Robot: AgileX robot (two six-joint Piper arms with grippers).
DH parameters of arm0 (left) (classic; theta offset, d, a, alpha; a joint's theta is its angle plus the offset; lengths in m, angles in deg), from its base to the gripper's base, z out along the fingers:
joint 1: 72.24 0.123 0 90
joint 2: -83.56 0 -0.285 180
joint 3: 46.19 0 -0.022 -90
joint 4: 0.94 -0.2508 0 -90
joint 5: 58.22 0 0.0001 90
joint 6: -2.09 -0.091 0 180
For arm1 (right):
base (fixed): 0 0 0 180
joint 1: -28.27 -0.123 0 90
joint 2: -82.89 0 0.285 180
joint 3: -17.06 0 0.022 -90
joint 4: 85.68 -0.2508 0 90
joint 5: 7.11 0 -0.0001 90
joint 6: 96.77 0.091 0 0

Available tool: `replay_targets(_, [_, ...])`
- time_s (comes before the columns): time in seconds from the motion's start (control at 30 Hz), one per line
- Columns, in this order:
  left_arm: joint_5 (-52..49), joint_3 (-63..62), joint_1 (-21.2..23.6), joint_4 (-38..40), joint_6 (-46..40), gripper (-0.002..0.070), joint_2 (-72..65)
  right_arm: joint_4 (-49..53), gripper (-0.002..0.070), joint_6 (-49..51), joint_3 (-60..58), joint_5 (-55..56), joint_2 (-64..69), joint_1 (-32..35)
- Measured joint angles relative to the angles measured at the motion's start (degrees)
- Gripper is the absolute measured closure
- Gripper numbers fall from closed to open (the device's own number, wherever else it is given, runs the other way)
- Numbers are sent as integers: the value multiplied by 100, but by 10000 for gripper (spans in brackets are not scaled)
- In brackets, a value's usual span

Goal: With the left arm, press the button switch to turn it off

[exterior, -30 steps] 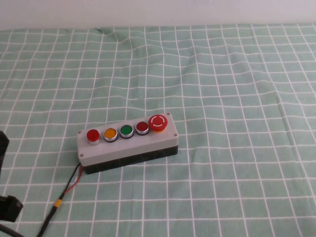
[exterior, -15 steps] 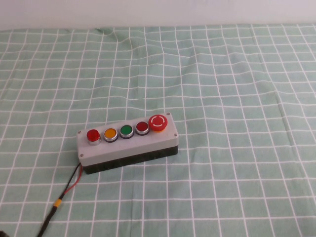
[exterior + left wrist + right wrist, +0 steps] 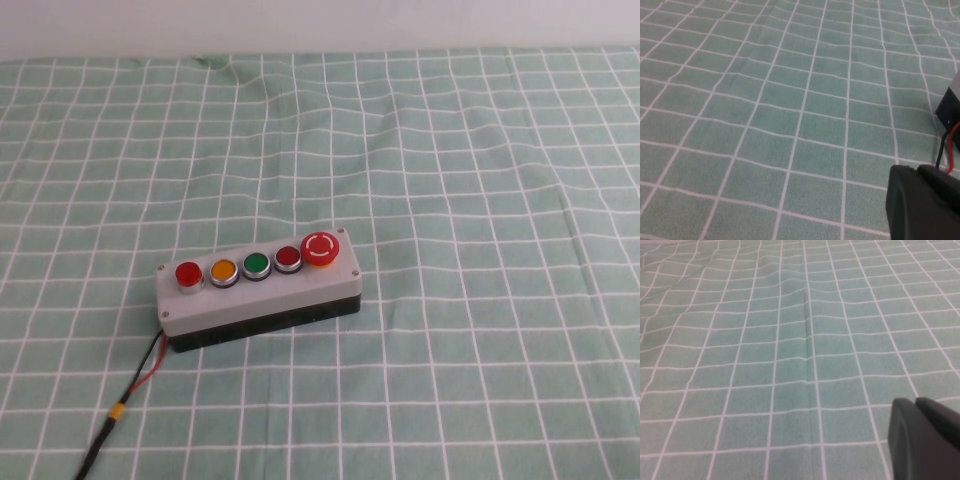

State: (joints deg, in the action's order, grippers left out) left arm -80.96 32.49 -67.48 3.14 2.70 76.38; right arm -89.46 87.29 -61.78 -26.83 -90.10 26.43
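My left arm has gone from the high view: a second ago its black body sat at the near-left edge, off the wired end of the grey button box (image 3: pixel 258 290), and now that corner shows only checked cloth and the cable. The button switch (image 3: pixel 188 274), the bright red one at the box's wired end beside the yellow button (image 3: pixel 223 271), looks dull rather than glowing, so I judge the press is done and I am pulling back. The left gripper (image 3: pixel 925 202) shows only in its wrist view, low over the surface, close to the box corner and its red and black wires (image 3: pixel 946 150); its jaws look closed together, holding nothing. The right gripper (image 3: pixel 925 437) hangs over bare cloth with no box in sight, jaws likewise together and empty.
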Motion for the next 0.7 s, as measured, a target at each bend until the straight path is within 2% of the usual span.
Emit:
replay_targets(0.6, [0, 0, 0, 0, 0, 678, 0, -10, 692, 0, 0, 0, 0, 0])
replay_targets(0.7, [0, 0, -145, 0, 0, 678, 0, -10, 692, 0, 0, 0, 0, 0])
